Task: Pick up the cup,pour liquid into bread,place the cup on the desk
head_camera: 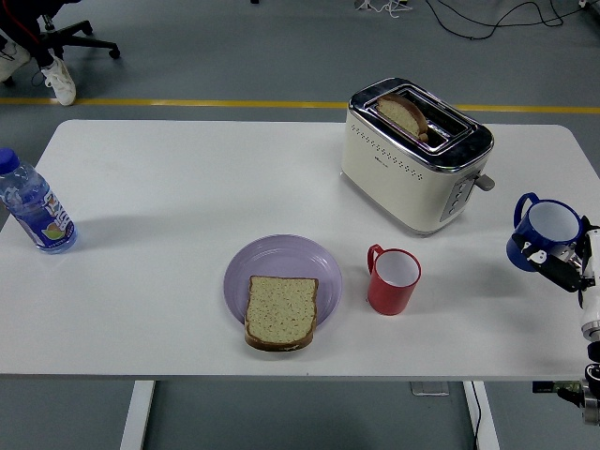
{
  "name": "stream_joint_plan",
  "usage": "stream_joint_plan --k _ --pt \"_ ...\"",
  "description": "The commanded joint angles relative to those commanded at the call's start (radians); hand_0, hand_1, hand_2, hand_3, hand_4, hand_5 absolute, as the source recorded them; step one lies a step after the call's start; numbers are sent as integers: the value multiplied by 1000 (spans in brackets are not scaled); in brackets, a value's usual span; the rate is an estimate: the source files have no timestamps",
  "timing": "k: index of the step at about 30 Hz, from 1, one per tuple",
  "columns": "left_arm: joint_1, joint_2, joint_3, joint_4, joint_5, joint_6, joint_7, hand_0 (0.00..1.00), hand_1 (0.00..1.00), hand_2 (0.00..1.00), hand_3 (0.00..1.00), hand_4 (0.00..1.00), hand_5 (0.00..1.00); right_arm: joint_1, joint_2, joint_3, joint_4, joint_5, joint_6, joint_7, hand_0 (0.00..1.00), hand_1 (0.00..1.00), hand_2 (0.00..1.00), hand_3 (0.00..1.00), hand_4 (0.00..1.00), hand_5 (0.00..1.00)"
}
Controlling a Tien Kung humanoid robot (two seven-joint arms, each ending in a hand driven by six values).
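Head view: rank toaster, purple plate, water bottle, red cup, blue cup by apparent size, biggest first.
1. Toaster
2. Purple plate
3. Water bottle
4. Red cup and blue cup: look about alike; the blue one is partly hidden by the right hand gripping it at the table's right edge, so I won't rank them.

Two cups, a red cup (394, 280) and a blue cup (542, 233); two bread slices (280, 310) (403, 114); one plate (281, 258), one toaster (412, 155), one bottle (34, 204).

Red cup (394, 279) beside plate (281, 262), toaster (415, 155) behind
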Motion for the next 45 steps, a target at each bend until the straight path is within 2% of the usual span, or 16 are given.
stream_joint_plan --k 9,17,45 --pt "-2 -1 -5 0 8 -1 2 627 576 617 557 370 987 -5 23 -57 -29 39 -36 39 128 73 297 384 793 2" --pt "-3 -3 -9 0 11 -1 4 627 578 618 557 367 986 14 22 -121 -63 35 -32 51 129 72 297 383 781 2" --pt "-2 -5 14 0 -2 -4 5 626 583 617 557 365 981 43 36 -227 -135 79 -37 81 140 74 301 387 734 2"
